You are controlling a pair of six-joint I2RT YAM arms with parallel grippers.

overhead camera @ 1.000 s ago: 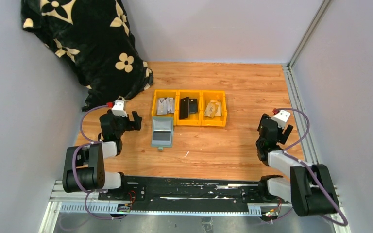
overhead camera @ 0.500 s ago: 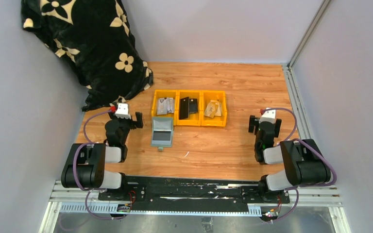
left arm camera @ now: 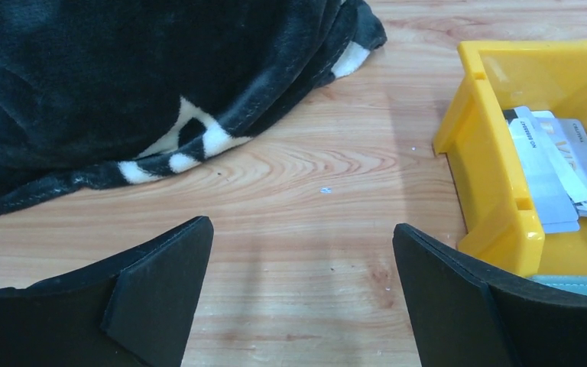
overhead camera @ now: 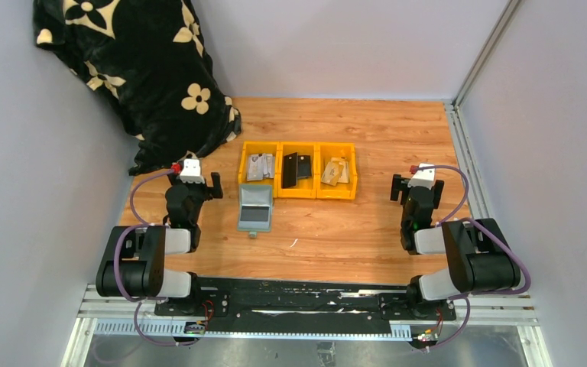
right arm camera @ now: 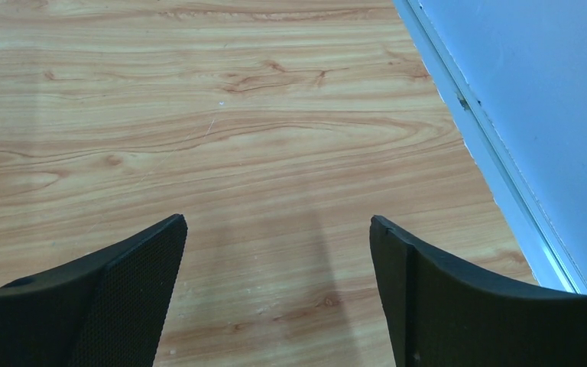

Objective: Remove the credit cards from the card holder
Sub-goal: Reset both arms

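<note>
The grey-green card holder [overhead camera: 255, 208] lies open and flat on the wood table, just in front of the left yellow bin [overhead camera: 259, 166]. Its lower half shows a darker pocket, and I cannot tell whether any cards are in it. Only its top edge [left arm camera: 581, 282] shows in the left wrist view. My left gripper [overhead camera: 194, 183] is open and empty, low over the table to the holder's left [left arm camera: 303, 229]. My right gripper [overhead camera: 417, 187] is open and empty, far right of the holder, over bare wood [right arm camera: 277, 222].
Three yellow bins [overhead camera: 297, 170] stand in a row behind the holder and hold loose cards [left arm camera: 550, 168] and dark items. A black flowered blanket [overhead camera: 137, 69] is piled at the back left [left arm camera: 122, 84]. Grey walls and a metal rail [right arm camera: 497, 153] close off the right side.
The right arm has folded back and its gripper has moved left and a little farther from me. The left gripper has turned slightly. The card holder has not moved.
</note>
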